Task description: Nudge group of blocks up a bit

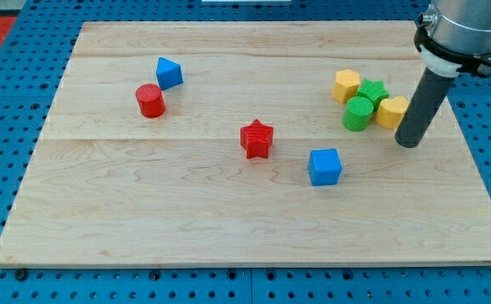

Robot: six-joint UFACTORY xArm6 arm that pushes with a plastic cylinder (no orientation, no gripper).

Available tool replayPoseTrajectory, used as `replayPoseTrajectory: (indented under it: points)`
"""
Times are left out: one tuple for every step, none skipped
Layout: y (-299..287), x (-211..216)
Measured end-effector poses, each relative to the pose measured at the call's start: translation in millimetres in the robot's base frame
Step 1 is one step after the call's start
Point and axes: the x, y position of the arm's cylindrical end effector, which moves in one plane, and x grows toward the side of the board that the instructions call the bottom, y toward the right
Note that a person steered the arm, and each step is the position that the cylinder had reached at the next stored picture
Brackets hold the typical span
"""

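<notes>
A tight group of blocks sits at the view's right: a yellow block (346, 85), a green star (372, 91), a green cylinder (358, 113) and a second yellow block (391, 111). My tip (407, 142) rests on the board just right of and slightly below the second yellow block, close to or touching it. The dark rod rises from the tip to the arm at the view's top right.
A blue cube (325, 166) lies below and left of the group. A red star (256, 139) sits near the middle. A red cylinder (150, 100) and a blue triangular block (169, 73) lie at the left. The wooden board (229, 228) is bordered by blue pegboard.
</notes>
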Motion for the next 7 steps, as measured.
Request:
replayPoseTrajectory:
  points:
    - [-6, 5]
    - [-11, 11]
    - [-20, 17]
    - [-37, 18]
    - [-51, 18]
    - [-51, 17]
    - [6, -8]
